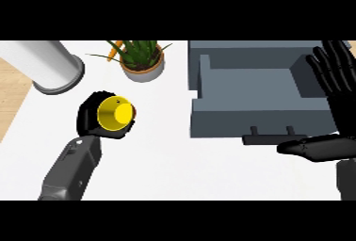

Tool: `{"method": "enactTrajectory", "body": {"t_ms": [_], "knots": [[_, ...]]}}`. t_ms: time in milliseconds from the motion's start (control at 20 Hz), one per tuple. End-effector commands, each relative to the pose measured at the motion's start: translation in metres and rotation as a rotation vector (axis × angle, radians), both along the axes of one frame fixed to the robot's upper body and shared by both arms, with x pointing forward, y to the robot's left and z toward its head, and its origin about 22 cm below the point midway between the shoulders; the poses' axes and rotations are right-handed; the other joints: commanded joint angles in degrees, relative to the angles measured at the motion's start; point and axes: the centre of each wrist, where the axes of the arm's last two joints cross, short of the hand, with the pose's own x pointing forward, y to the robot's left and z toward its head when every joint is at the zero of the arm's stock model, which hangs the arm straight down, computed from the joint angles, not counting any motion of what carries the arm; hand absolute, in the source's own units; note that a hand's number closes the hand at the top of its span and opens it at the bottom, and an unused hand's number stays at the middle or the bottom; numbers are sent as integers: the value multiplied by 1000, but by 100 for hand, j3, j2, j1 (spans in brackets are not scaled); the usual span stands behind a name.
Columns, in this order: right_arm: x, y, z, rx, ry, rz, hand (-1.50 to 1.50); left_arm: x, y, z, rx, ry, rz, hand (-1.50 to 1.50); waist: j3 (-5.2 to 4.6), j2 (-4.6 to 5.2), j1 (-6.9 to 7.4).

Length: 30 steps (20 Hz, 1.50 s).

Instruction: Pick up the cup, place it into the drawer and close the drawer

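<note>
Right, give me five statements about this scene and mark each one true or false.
1. The left hand is curled round the yellow cup. True.
2. The cup already lies in the drawer. False: it is in the left hand, above the white counter, left of the drawer.
3. The drawer stands open. True.
4. The plant stands inside the drawer. False: its pot stands on the counter, left of the drawer.
5. The right hand is closed in a fist. False: it is open, fingers straight, at the view's right edge.
</note>
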Motion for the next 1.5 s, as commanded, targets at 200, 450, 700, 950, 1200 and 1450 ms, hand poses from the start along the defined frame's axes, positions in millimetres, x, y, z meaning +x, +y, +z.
{"method": "enactTrajectory", "body": {"t_ms": [200, 450, 700, 950, 1200, 1450], "knots": [[-2, -25, -17, 2, 17, -36, -150, 57, -77, 95, 20, -144, -178, 150, 19, -72, 144], [-3, -13, -5, -2, 10, -40, -150, 69, -109, 159, 51, -139, -236, 150, 10, -56, 95], [0, -9, -5, 6, -5, -27, -150, 72, -160, 213, 118, -138, -215, 150, 8, -31, -10], [-4, -14, -1, -28, -20, -20, -150, 89, -197, 269, 159, -98, -172, 150, 8, 8, -107], [9, -7, 0, 3, -25, -7, -150, 100, -215, 258, 228, 54, -186, 150, 9, 72, -231], [14, 9, 11, -6, -32, 42, -150, 98, -225, 234, 332, 137, -89, 150, 13, 108, -534]]}}
